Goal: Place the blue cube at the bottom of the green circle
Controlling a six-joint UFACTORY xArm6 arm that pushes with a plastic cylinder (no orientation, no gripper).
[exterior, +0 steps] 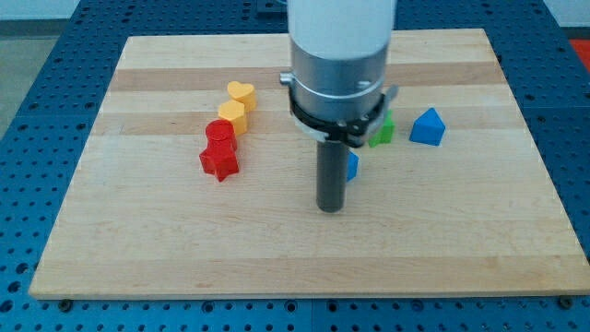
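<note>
My tip (330, 208) rests on the wooden board near its middle. The blue cube (352, 165) is mostly hidden behind the rod; only a sliver shows just right of it, above the tip. A green block (383, 130), partly hidden by the arm's body, sits up and to the right of the cube; its shape cannot be made out. The tip is just below and left of the blue cube, close to it or touching it.
A blue triangular block (427, 126) lies right of the green block. On the left, a yellow heart (241, 94), a yellow hexagon (232, 115), a red cylinder (219, 135) and a red star (219, 161) form a slanted row. The wooden board (184, 240) lies on a blue perforated table.
</note>
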